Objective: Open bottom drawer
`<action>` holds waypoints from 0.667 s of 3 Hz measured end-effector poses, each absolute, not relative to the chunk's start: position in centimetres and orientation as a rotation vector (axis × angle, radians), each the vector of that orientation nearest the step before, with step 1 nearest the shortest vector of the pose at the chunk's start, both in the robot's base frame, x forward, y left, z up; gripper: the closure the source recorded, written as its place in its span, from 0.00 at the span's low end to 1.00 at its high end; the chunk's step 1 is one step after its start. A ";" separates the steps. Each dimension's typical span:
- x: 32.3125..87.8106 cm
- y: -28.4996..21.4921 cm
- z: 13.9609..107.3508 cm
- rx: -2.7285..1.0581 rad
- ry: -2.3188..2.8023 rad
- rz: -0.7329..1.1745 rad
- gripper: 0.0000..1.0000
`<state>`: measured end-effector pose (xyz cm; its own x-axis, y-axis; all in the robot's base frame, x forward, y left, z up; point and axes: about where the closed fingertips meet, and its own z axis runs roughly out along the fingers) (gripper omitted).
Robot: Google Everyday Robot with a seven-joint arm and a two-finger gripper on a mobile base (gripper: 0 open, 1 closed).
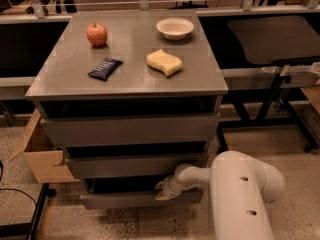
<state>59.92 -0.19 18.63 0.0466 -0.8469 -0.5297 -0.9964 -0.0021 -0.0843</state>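
The bottom drawer (125, 200) is the narrowest grey front at the base of the grey cabinet, with a dark gap above it. The wider middle drawer (135, 165) and the widest top drawer (130, 130) sit above. My gripper (162, 191) reaches in from the white arm (240, 199) at the lower right and sits at the top edge of the bottom drawer front, near its right end.
On the cabinet top (65, 74) lie a red apple (97, 34), a white bowl (175, 28), a yellow sponge (164, 62) and a dark snack bag (104, 68). An open cardboard box (40, 156) stands at the left. A black table frame (270, 99) stands at the right.
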 end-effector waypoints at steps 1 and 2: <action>59.9 -0.2 18.8 -1.898 1.849 0.461 1.00; 56.3 -1.2 19.1 -1.866 1.883 0.518 1.00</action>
<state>56.31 -1.23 19.08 0.0042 -0.8353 -0.5497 -0.9990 0.0213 -0.0400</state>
